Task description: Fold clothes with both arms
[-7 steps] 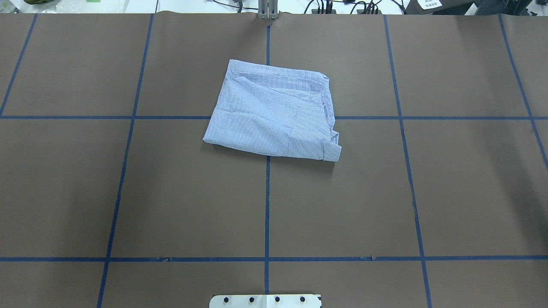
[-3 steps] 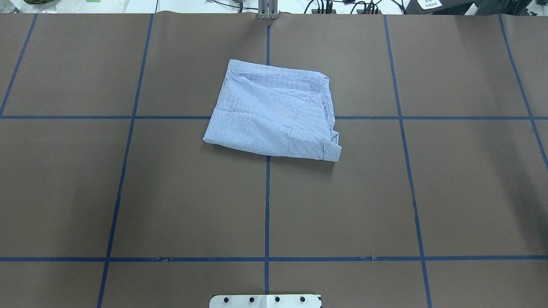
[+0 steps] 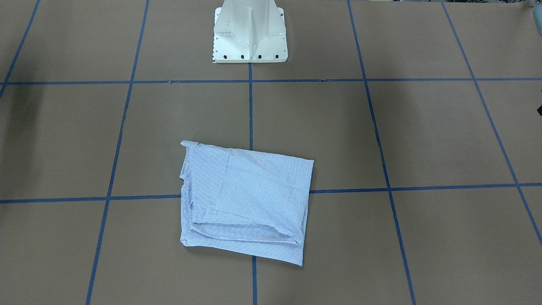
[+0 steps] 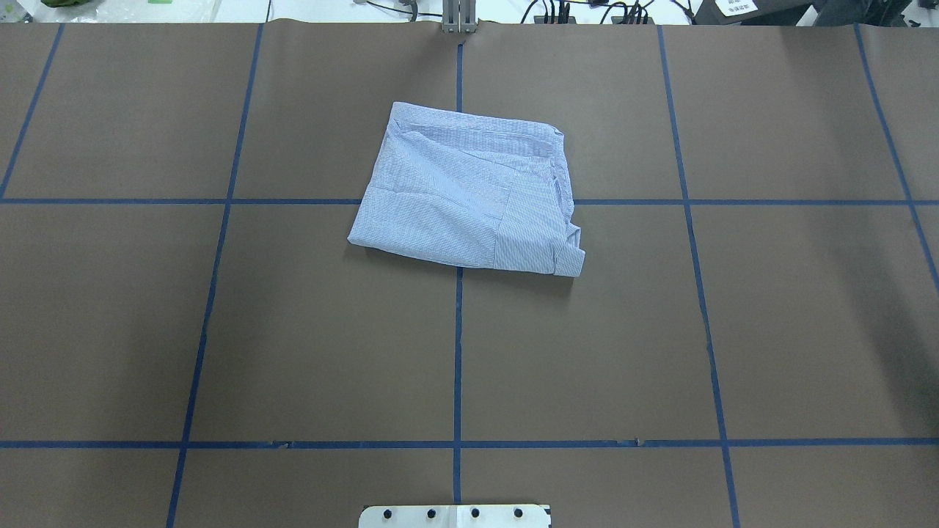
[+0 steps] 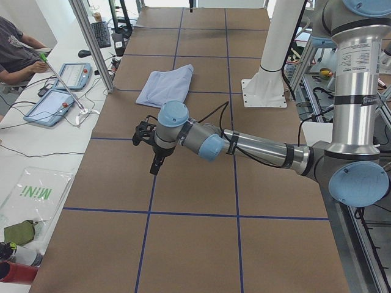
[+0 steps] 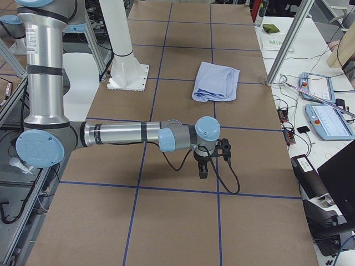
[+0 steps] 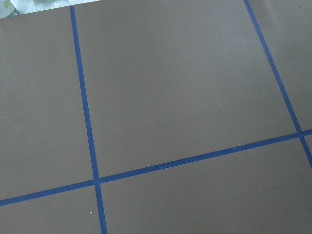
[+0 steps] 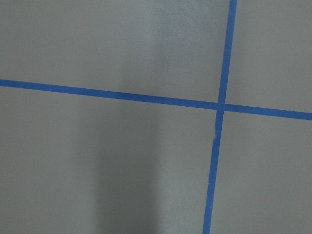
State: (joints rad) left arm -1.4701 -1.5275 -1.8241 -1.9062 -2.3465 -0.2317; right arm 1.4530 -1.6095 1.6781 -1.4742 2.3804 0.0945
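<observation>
The light blue-and-white striped shirt (image 4: 469,194) lies folded into a rough rectangle on the brown table, just beyond its middle. It also shows in the front-facing view (image 3: 245,203) and in both side views (image 5: 164,87) (image 6: 215,82). My left gripper (image 5: 156,165) points down over bare table, far from the shirt at the table's left end. My right gripper (image 6: 203,169) points down likewise at the table's right end. Neither touches the shirt. Both show only in the side views, so I cannot tell whether they are open or shut.
Blue tape lines (image 4: 458,352) divide the brown table cover into squares. The white pedestal base (image 3: 250,31) stands at the robot's side. Past the far edge there are an aluminium post (image 5: 91,43), tablets (image 5: 52,105), cables and a seated operator (image 5: 15,52).
</observation>
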